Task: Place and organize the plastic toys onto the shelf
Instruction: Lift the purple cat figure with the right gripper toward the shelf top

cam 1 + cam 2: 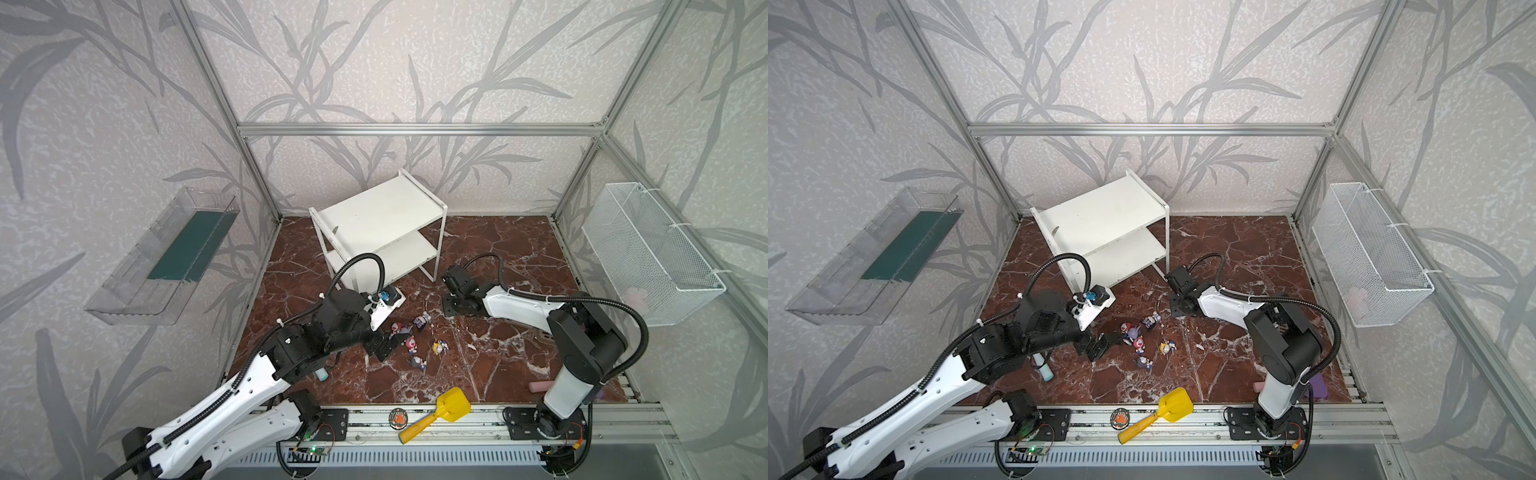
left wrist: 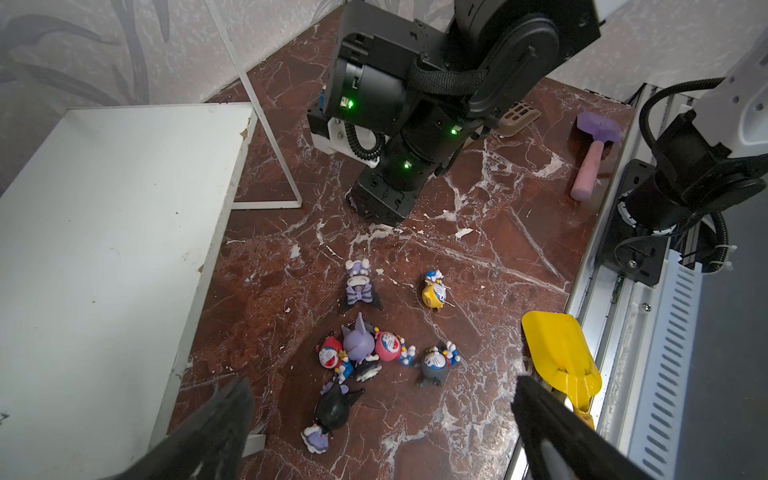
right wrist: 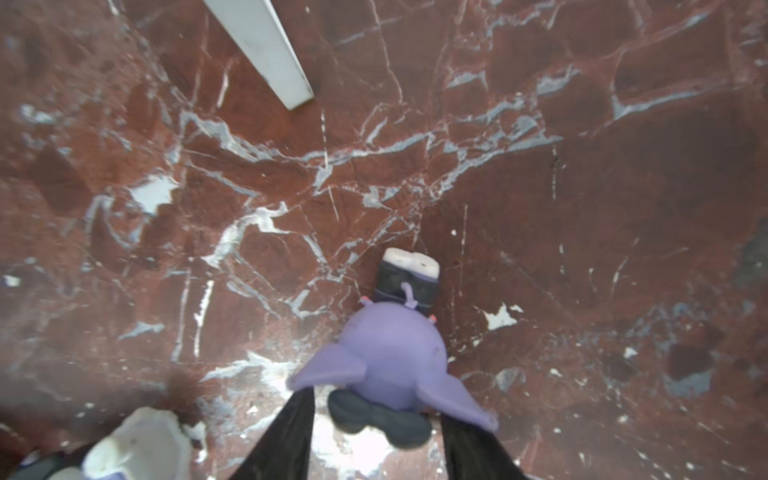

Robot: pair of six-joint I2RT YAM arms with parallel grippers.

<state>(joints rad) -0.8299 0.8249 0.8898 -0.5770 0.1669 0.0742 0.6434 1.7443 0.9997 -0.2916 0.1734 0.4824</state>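
The white two-tier shelf (image 1: 378, 216) (image 1: 1100, 216) (image 2: 104, 208) stands at the back of the marble floor, both boards bare. Several plastic toys lie in front of it: a striped purple-white one (image 2: 359, 286) (image 1: 422, 321), a yellow-headed one (image 2: 434, 291) (image 1: 439, 347), a purple head (image 2: 357, 343) between a red (image 2: 330, 355) and a pink one (image 2: 388, 345), a grey one (image 2: 434, 365) and a black one (image 2: 332, 409). My left gripper (image 2: 384, 415) (image 1: 384, 347) hovers wide open over this cluster. My right gripper (image 3: 376, 405) (image 1: 452, 311) is down at the floor, its fingers on either side of a purple pointed-eared toy (image 3: 395, 353), with gaps beside the head.
A yellow scoop (image 1: 453, 405) lies at the front rail beside a round disc (image 1: 399, 417). A teal cylinder (image 1: 321, 374) sits under my left arm and a pink one (image 1: 540, 386) by the right arm's base. A clear tray (image 1: 166, 257) and a wire basket (image 1: 648, 253) hang on the side walls.
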